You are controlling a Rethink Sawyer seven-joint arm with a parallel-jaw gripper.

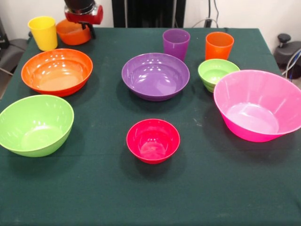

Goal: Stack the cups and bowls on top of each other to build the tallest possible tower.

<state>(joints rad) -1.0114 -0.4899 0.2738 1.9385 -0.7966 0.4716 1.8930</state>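
The small red-magenta bowl [153, 140] stands alone and empty at the front centre, so no tower stands. The small orange bowl [70, 33] sits at the far left beside the yellow cup [43, 32]. My red and black gripper [85, 26] hangs right over that bowl's right rim. Its jaws are hidden, and I cannot tell whether it touches the bowl. The purple cup [176, 43] and the orange cup [218, 45] stand upright at the back right. The purple bowl [155, 75] is in the middle, and the small green bowl [216, 73] is to its right.
The large orange bowl [57, 70] and the lime green bowl [35, 125] sit along the left side. The huge pink bowl [258, 104] sits at the right edge. All rest upright on the dark green tablecloth [150, 197].
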